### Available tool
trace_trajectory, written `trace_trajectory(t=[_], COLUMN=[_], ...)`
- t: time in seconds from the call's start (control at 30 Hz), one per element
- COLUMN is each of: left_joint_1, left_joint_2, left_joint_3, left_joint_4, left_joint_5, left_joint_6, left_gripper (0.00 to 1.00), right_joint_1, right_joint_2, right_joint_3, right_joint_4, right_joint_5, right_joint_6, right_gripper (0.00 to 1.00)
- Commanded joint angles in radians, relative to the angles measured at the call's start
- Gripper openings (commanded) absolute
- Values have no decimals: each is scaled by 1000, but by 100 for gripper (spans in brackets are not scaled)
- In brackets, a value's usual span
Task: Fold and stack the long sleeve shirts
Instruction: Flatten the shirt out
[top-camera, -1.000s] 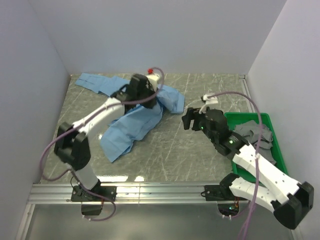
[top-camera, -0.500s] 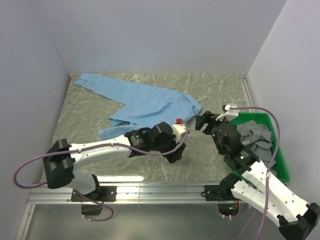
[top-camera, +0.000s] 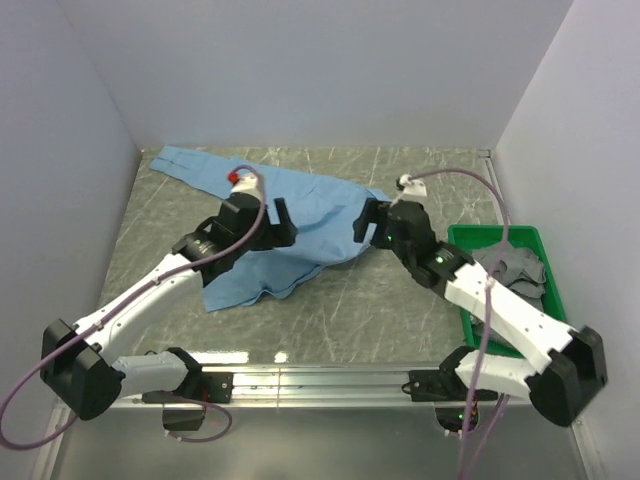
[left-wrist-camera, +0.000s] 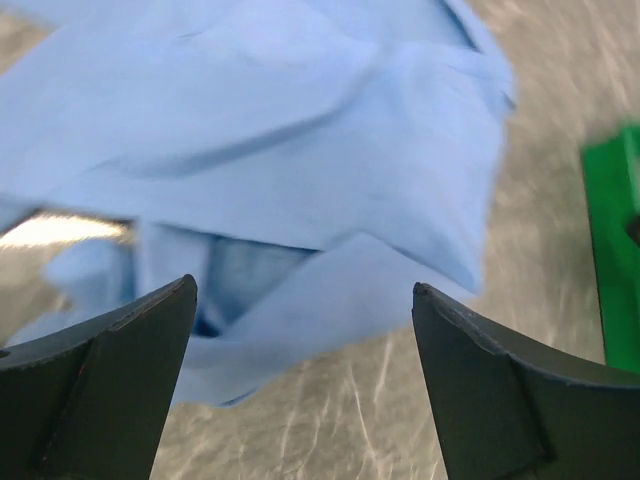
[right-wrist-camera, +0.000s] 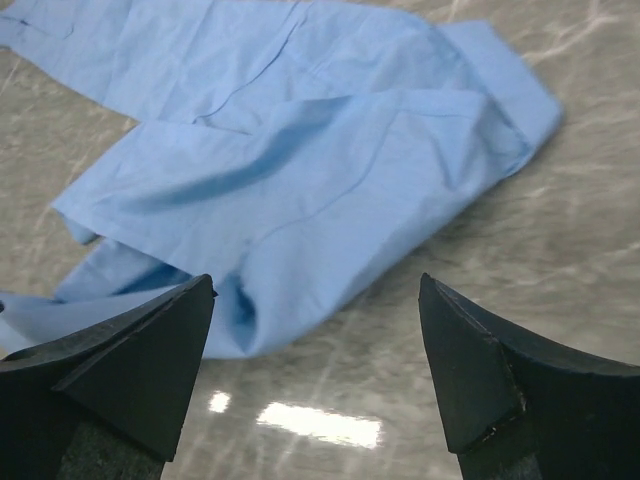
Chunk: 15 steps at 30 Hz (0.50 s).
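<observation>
A light blue long sleeve shirt (top-camera: 300, 215) lies loosely spread and partly folded over itself on the grey marbled table, running from the back left corner toward the middle. My left gripper (top-camera: 280, 228) hovers over its middle, jaws wide open and empty. In the left wrist view the shirt (left-wrist-camera: 300, 150) fills much of the frame beyond the left gripper (left-wrist-camera: 303, 290). My right gripper (top-camera: 362, 222) is at the shirt's right edge, also open and empty. The right wrist view shows the shirt (right-wrist-camera: 300, 170) ahead of the right gripper (right-wrist-camera: 317, 283), with the shirt's near edge between its fingertips.
A green tray (top-camera: 480, 232) at the right edge of the table holds crumpled grey cloth (top-camera: 510, 270). Its edge (left-wrist-camera: 610, 250) shows in the left wrist view. White walls close in the table at the left, back and right.
My left gripper has opened and swung from the table's front back over the shirt. My right gripper has moved left to the shirt's right edge. The shirt lies differently than before.
</observation>
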Motion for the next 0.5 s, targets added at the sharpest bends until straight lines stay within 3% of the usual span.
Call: trace_trajectory(t=[0.0, 0.23, 0.47], left_joint_1=[63, 131, 151], left_joint_2=[-68, -170, -286], left_joint_3=[-55, -153, -253], left_joint_4=[-85, -134, -203], left_joint_5=[-79, -119, -134], left_joint_6=[-181, -248, -346], left_gripper=[95, 93, 93], right_joint_1=[-5, -3, -3], right_joint_2=[127, 346, 516], right_joint_3=[107, 160, 178], right_joint_4=[-29, -2, -215], right_joint_5=[-55, -170, -141], right_joint_6=[95, 79, -2], right_gripper=[90, 89, 86])
